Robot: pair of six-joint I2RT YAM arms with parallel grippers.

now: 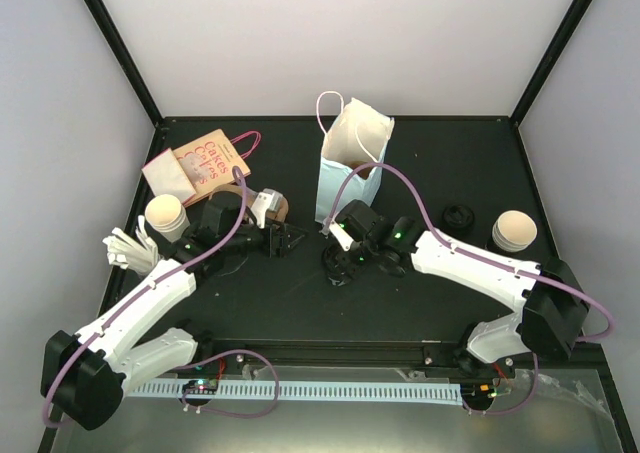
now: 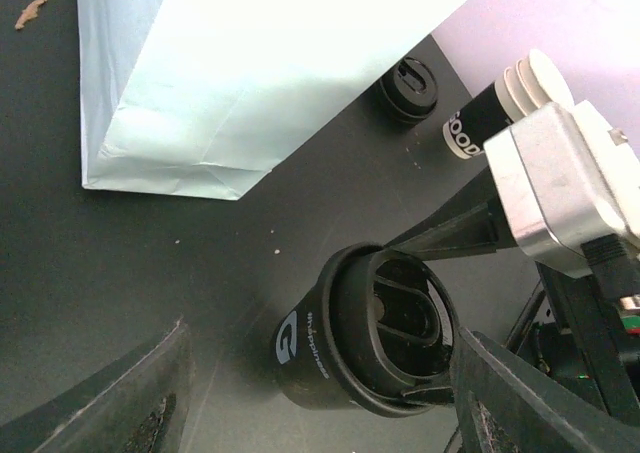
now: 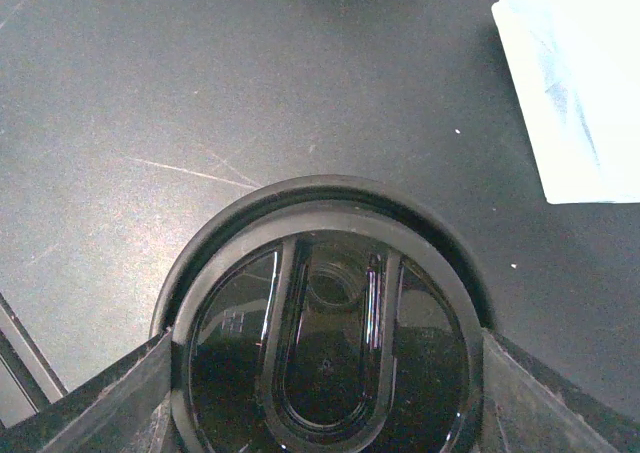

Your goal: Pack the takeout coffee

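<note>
A black takeout coffee cup (image 1: 338, 265) with a black lid stands on the dark table, in front of the upright pale blue paper bag (image 1: 350, 168). My right gripper (image 3: 325, 373) reaches down over it, with a finger against each side of the lid (image 3: 325, 343), shut on the cup. The left wrist view shows the cup (image 2: 320, 358) from the side, with the right gripper's fingers (image 2: 440, 238) clamping its rim. My left gripper (image 2: 325, 413) sits just left of the cup, open, its wide-apart fingers not touching it. The bag (image 2: 260, 63) stands behind.
A loose black lid (image 1: 460, 216) and a second cup (image 1: 515, 231) sit at the right. Another cup (image 1: 166, 216), white cutlery (image 1: 130, 248) and a pink-handled bag with a printed card (image 1: 200, 158) lie at the left. A brown sleeve (image 1: 272, 205) is near my left wrist.
</note>
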